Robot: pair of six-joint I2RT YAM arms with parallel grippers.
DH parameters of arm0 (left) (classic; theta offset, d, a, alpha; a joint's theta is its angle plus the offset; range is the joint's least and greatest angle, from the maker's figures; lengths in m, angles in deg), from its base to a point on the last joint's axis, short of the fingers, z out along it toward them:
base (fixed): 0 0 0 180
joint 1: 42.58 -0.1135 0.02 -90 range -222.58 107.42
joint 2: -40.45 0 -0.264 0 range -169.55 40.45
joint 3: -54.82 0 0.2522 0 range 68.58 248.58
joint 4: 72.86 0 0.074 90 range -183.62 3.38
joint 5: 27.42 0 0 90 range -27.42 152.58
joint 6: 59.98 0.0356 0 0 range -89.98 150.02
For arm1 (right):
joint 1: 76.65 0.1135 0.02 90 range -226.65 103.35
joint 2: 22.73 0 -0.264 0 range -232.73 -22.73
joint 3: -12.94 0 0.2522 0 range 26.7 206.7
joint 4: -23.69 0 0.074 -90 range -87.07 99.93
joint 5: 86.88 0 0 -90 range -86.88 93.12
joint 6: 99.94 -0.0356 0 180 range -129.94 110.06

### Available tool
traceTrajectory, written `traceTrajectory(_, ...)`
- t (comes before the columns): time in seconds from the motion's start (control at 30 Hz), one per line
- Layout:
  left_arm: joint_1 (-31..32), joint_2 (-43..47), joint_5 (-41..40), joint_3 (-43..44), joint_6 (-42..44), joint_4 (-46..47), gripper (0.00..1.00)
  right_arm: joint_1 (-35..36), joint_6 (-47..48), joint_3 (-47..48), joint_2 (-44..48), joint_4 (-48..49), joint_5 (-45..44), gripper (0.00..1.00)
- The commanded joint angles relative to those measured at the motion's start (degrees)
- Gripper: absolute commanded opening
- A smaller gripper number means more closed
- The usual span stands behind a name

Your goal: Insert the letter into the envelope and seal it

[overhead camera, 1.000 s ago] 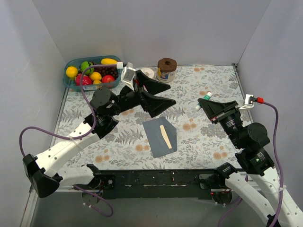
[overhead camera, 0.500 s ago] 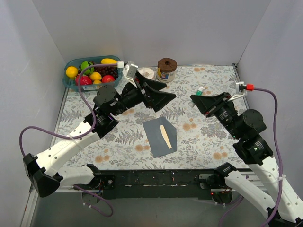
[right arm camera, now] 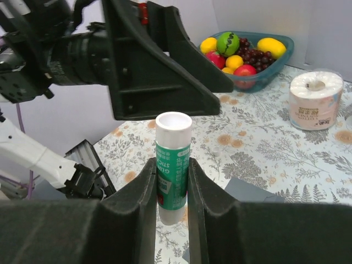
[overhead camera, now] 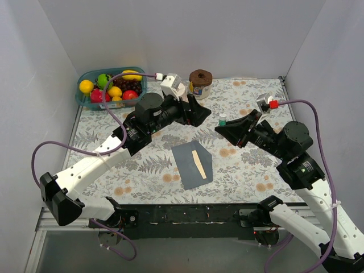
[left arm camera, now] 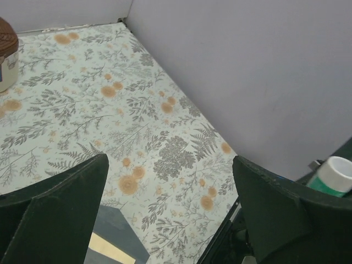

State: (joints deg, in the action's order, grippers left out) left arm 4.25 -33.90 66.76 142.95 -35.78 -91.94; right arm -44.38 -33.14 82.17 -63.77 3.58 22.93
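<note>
The dark grey envelope [overhead camera: 191, 166] lies flat on the flowered table near the front centre. A narrow cream strip [overhead camera: 198, 164], which I take for the letter, shows on it; the rest is hidden. In the left wrist view the envelope's corner [left arm camera: 118, 228] and that strip [left arm camera: 110, 250] lie below the jaws. My left gripper [overhead camera: 193, 111] hovers behind the envelope, open and empty [left arm camera: 170, 214]. My right gripper [overhead camera: 223, 129] faces it from the right, shut on a green-and-white glue stick [right arm camera: 173, 165] whose white end points up.
A blue basket of fruit [overhead camera: 85, 101] stands at the back left, with a tissue roll [overhead camera: 178, 88] and a brown-lidded jar [overhead camera: 200, 83] beside it. White walls close in the table.
The right gripper carried the glue stick left and nearer the table's middle. The left gripper came down and turned to face it, so both now hover close together behind the envelope.
</note>
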Motion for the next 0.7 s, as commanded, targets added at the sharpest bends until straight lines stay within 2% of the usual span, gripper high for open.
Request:
traceTrajectory(0.0, -0.16, -0.8, -3.48, 3.32, 2.43, -4.61, 0.94, 0.07, 3.25, 2.99, -0.35, 2.04, 6.1, 0.01)
traceTrajectory(0.4, 4.67, -5.37, -5.15, 7.63, 9.2, -8.3, 0.94, 0.16, 2.81, 3.95, -6.07, -0.15, 9.9, 0.01)
traceTrajectory(0.67, 6.61, -6.42, -2.53, 8.77, 12.71, -9.09, 0.94, 0.16, 3.25, 4.3, -7.39, -2.0, 9.89, 0.01)
